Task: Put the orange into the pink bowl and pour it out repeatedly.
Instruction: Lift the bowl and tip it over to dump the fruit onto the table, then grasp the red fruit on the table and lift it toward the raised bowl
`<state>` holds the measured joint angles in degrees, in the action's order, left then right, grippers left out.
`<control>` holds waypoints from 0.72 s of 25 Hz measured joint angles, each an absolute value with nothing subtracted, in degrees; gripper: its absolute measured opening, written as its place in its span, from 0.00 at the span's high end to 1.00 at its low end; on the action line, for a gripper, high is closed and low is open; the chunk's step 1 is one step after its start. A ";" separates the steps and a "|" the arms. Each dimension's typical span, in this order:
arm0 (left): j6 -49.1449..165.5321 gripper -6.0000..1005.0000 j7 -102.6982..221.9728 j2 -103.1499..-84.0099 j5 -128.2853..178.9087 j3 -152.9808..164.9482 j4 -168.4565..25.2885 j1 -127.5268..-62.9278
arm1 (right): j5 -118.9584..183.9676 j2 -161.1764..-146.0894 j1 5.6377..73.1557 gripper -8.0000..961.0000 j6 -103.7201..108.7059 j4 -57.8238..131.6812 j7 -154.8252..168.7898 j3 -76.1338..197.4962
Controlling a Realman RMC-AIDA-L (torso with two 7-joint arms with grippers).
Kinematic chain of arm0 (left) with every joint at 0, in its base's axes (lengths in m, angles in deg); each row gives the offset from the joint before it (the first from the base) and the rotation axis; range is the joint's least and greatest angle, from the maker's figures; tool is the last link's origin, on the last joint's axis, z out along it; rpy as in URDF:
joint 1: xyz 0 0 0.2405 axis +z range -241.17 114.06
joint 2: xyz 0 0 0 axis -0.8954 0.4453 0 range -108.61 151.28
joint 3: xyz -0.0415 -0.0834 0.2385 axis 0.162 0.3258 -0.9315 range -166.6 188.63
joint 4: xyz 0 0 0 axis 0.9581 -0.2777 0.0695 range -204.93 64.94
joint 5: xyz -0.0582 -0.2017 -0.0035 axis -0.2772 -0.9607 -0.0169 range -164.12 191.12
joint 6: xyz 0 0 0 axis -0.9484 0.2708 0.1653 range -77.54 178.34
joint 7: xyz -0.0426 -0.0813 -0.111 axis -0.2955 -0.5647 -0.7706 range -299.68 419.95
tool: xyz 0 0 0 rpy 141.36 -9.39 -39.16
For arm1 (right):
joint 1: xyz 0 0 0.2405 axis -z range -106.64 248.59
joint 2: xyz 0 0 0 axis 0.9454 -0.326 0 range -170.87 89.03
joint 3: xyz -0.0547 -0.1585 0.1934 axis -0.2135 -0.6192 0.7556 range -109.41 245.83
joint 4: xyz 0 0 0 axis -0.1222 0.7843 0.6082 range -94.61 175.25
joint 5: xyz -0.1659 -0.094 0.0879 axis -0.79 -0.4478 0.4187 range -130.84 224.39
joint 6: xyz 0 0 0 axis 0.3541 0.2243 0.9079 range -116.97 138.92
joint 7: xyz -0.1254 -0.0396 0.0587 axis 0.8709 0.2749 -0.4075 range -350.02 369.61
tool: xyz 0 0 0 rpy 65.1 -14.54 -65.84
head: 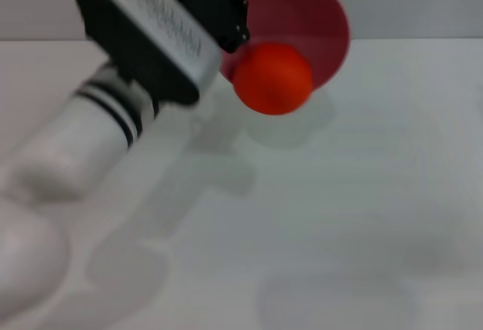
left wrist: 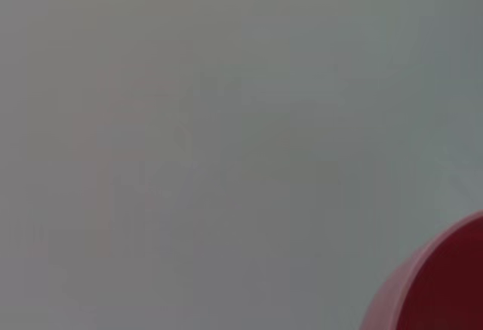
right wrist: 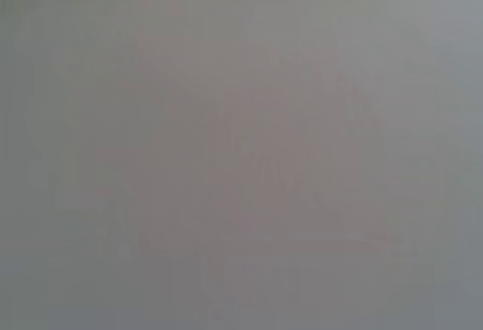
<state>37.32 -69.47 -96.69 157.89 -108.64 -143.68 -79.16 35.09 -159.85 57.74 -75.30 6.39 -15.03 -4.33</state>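
The left hand [head: 226, 24] pinches the rim of the bowl [head: 302, 20], holding it raised and tipped so its mouth faces forward. The orange [head: 272, 78] sits at the bowl's lower lip, apparently rolling out toward the desk [head: 339, 209]. This looks like the pouring step. Next, the orange must land and settle before being picked up again. The right hand is not in view.

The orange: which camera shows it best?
The head view: the orange shows whole at the lip of the tipped pink bowl held up by the left gripper. The left wrist view catches only bowl rim; the right wrist view only bare surface.
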 joint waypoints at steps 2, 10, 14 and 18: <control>30.07 0.95 -68.74 -96.70 157.90 -111.64 -141.16 -78.49 | 35.12 -159.82 57.48 0.37 -75.33 6.12 -15.48 -4.52; 18.28 0.96 -68.16 -96.97 157.87 -117.45 -135.53 -78.48 | 34.80 -159.70 55.53 0.37 -75.39 5.66 -15.96 -6.55; 19.77 0.96 -68.72 -96.85 157.57 -116.91 -135.94 -79.03 | 34.82 -159.67 55.07 0.37 -75.37 5.76 -15.96 -7.24; 28.82 0.96 -71.53 -96.85 157.26 -112.80 -138.68 -80.50 | 34.88 -159.58 54.67 0.37 -75.10 6.07 -15.96 -7.53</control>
<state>28.82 -71.53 -96.85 157.26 -112.80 -138.68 -80.50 34.88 -159.58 54.67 -75.10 6.07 -15.96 -7.53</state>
